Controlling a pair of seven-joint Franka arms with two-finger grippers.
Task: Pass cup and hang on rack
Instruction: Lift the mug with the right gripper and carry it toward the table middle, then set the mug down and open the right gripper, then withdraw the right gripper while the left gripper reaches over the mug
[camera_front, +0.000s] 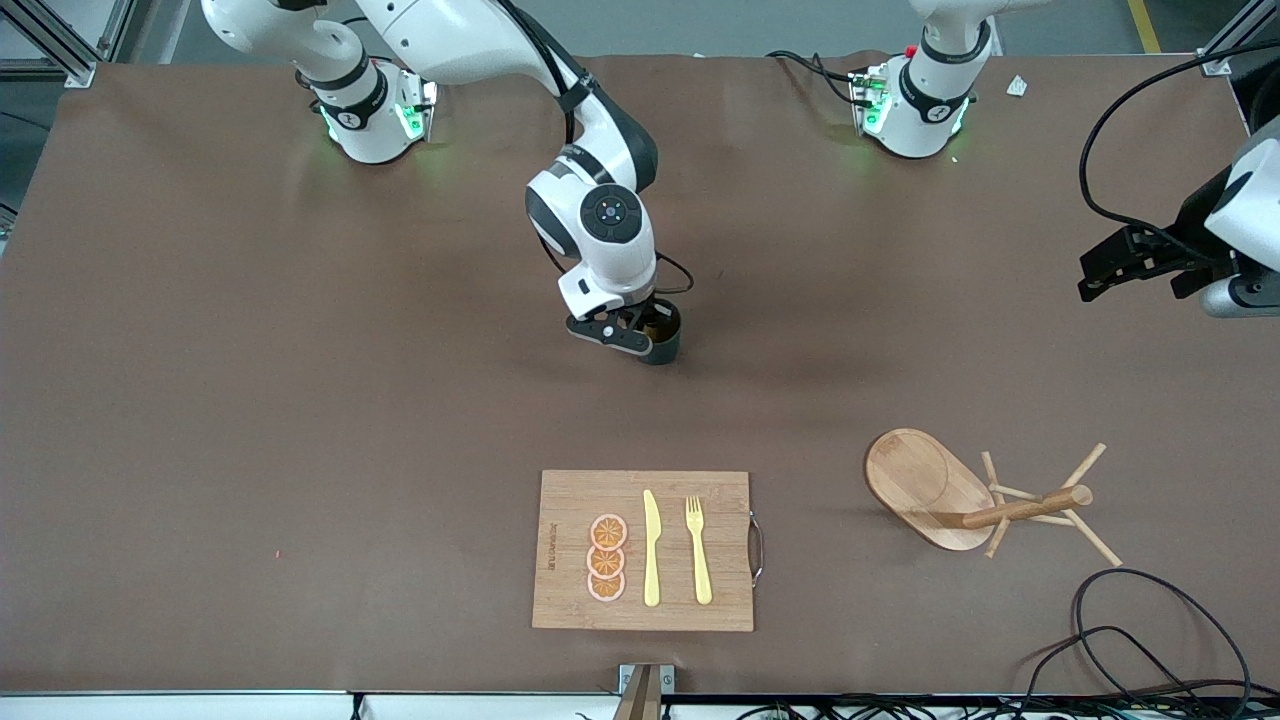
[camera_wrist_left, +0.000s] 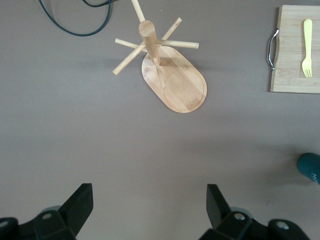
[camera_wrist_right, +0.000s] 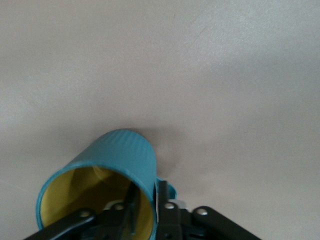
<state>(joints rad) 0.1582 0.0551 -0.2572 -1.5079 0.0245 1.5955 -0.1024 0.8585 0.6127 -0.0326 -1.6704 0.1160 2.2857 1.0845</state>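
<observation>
1. The cup (camera_front: 662, 338) is sat on the table mid-way between the two arms, farther from the front camera than the board (camera_front: 643, 550), with the right gripper (camera_front: 640, 330) down on it.
2. In the right wrist view one finger is seen inside the yellow interior and one outside the wall by the handle, so the rim is straddled. It's just being let go.
3. The left gripper (camera_wrist_left: 150, 205) is held up over the left arm's end of the table, fingers spread wide, nothing in them. Looks like it's waiting.
4. The rack (camera_front: 960, 495) is stood upright near that end, pegs bare.
5. So the pass step is reckoned to be in hand, probably the set-down.
6. Next, the cup needs to be picked up by the left gripper with the handle kept free for a peg.
</observation>
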